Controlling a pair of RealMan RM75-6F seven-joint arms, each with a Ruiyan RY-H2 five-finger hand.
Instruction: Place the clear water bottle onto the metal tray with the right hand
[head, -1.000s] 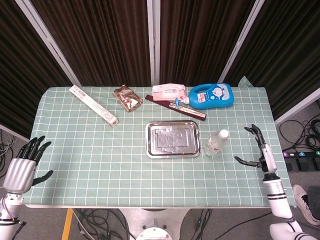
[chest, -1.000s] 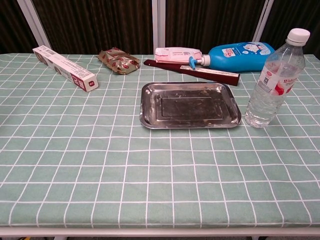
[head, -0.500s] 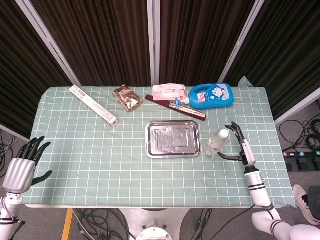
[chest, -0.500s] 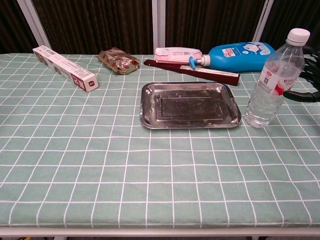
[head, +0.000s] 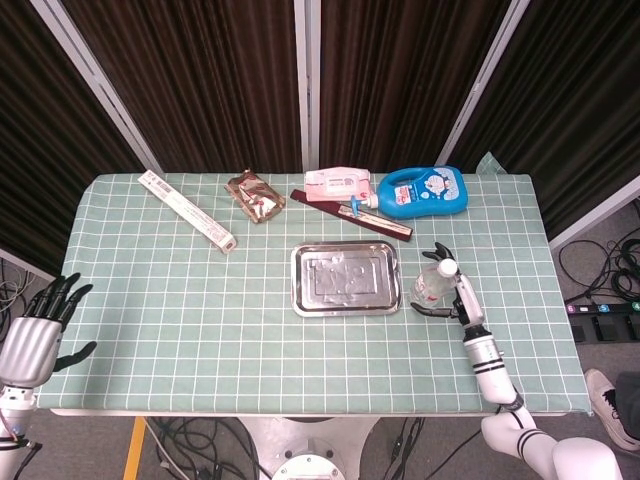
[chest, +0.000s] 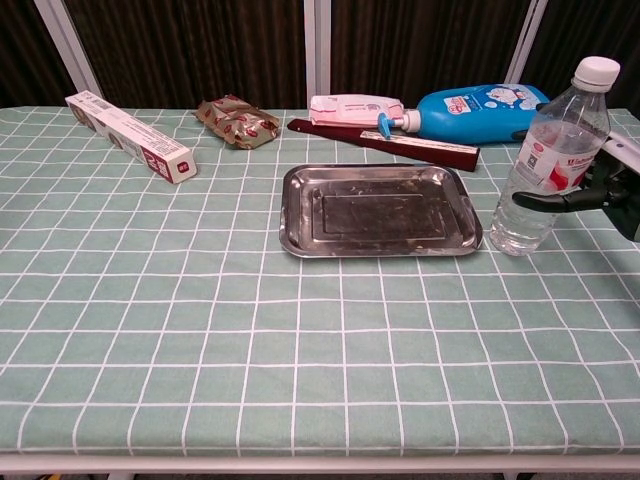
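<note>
The clear water bottle (head: 431, 286) (chest: 548, 160), white-capped and red-labelled, stands upright on the checked cloth just right of the metal tray (head: 297, 282) (chest: 290, 215), which holds nothing. My right hand (head: 455, 296) (chest: 612, 186) is at the bottle's right side, fingers apart. Its thumb reaches across the front of the bottle and other fingers show behind it; no closed grip is visible. My left hand (head: 36, 335) hangs with fingers spread off the table's front left corner, holding nothing; the chest view does not show it.
Along the back stand a blue detergent bottle (head: 425, 192) (chest: 480, 110), a pink pack (head: 338, 183), a dark red flat box (head: 352, 217), a brown snack packet (head: 255, 195) and a long white box (head: 187, 210) (chest: 130, 135).
My right hand has moved left from the table's right edge to the bottle and now brackets it. The bottle and tray have not moved. The left hand dropped slightly.
</note>
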